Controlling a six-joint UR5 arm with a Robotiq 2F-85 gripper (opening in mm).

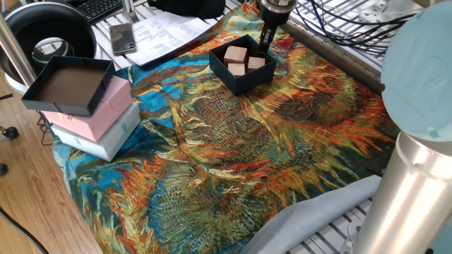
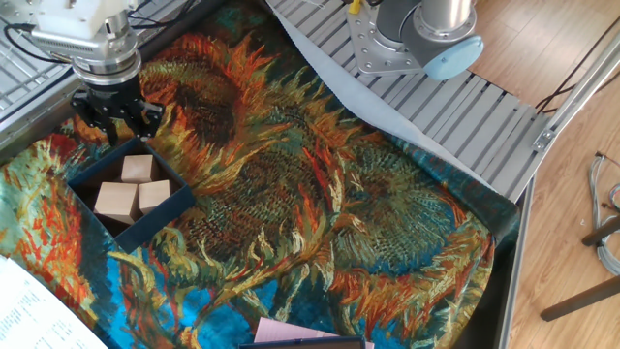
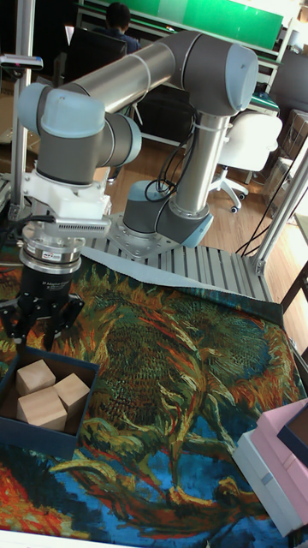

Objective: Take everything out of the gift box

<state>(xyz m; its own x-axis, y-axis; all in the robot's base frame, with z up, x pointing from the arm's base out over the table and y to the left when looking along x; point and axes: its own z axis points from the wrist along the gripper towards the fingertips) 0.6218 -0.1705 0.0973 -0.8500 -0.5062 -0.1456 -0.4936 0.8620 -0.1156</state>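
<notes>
- Sunflower-print cloth (image 1: 282,162) in front of your small navy cardboard gift box (image 1: 242,79) is bare of cubes, so nothing is out yet.
- All three light wooden cubes (image 3: 49,393) sit inside that box; the whole job is left.
- Behind it, your black two-finger gripper (image 3: 39,327) hovers at the back wall, fingers apart, holding nothing.

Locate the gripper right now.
The gripper hangs open just above the gift box's far edge, beside the three wooden cubes, near the table's corner.
</notes>
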